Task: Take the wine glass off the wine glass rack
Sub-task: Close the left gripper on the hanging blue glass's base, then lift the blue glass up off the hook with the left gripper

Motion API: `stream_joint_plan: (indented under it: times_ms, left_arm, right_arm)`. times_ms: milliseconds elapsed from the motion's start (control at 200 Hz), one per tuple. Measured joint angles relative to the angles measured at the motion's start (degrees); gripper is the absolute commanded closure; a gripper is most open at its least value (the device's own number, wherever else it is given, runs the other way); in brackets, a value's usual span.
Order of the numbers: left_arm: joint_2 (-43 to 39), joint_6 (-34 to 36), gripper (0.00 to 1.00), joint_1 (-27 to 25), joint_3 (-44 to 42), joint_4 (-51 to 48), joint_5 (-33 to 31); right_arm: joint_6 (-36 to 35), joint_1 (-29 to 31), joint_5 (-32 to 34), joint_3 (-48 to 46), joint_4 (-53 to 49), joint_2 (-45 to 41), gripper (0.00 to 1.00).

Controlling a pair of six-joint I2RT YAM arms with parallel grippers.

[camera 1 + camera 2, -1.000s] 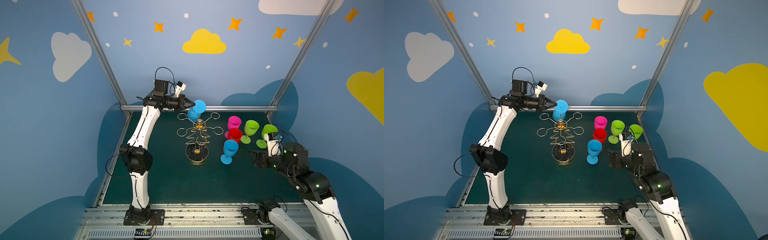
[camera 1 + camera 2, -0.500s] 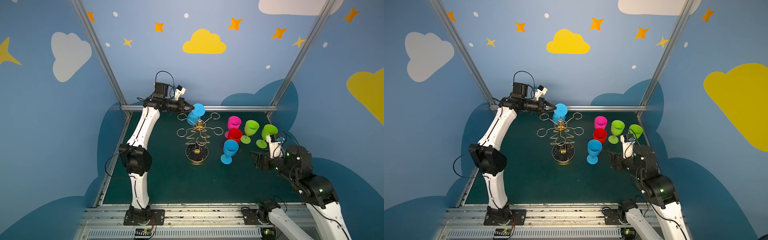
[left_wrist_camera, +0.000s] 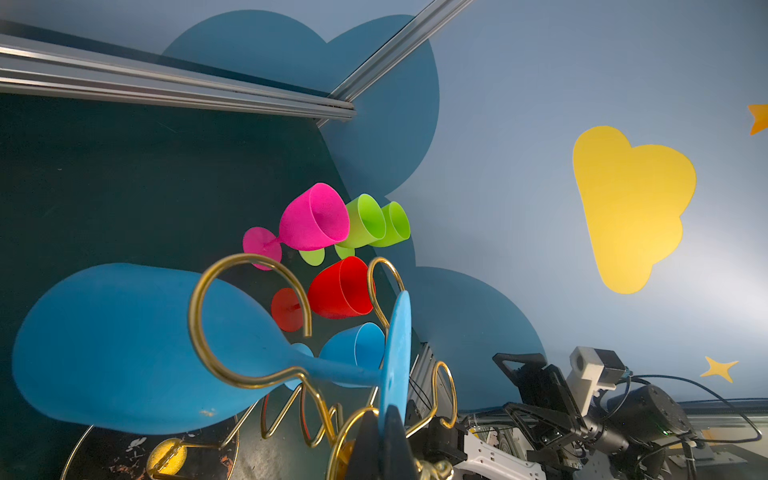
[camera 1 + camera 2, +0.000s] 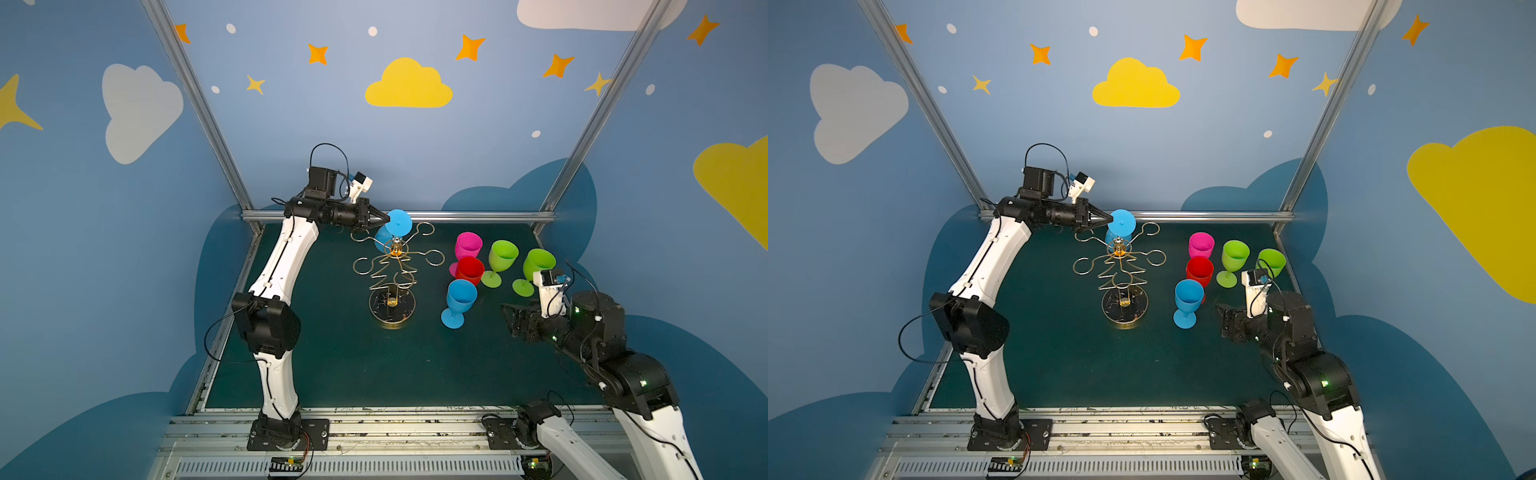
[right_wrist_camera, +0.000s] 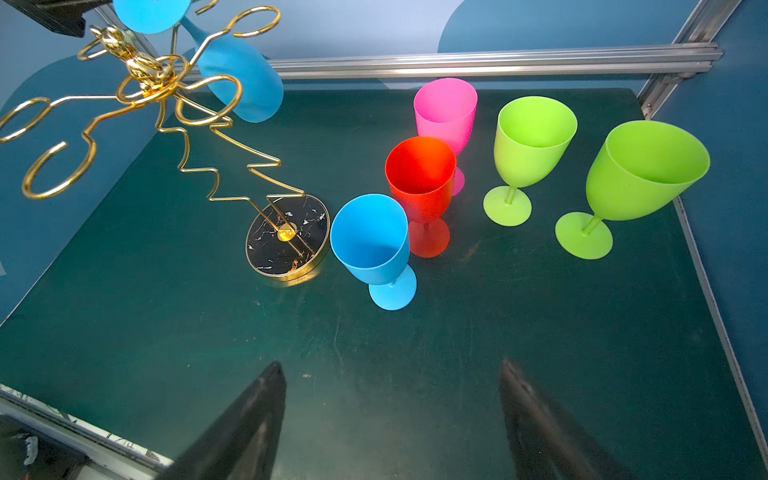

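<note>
Dark green matting (image 4: 332, 365) floors a cloud-painted booth. Five coloured goblets (image 4: 469, 269) already stand right of centre in both top views. One blue wine glass (image 4: 398, 222) hangs tilted on the wine glass rack (image 4: 395, 249), upper centre, its stem in a gold loop. The left gripper (image 4: 386, 217) is pinched on its foot. The right gripper (image 5: 392, 363) gapes empty, lower right. Lifting this last glass clear remains.

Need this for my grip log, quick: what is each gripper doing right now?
Left gripper: closed on the foot of the hanging blue wine glass.
Right gripper: open, holding nothing.
</note>
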Motion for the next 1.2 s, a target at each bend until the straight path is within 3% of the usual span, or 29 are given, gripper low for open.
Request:
stream_joint_plan:
  times_ms: [706,876,1202]
  left_arm:
    - [4.85,-6.97,0.97,-1.57,4.74,7.91,1.79]
    - [5.2,-12.79,0.97,-1.14,4.74,14.95,3.02]
    - [4.98,-29.53,0.97,1.6,3.45,37.59,6.19]
  right_arm:
    - [0.02,0.0,0.35,-0.31,-0.02,-0.52,0.2]
    - [-0.15,0.0,0.7,-0.31,0.02,-0.44,0.2]
    - [-1.36,0.0,0.87,0.42,1.84,1.95,0.2]
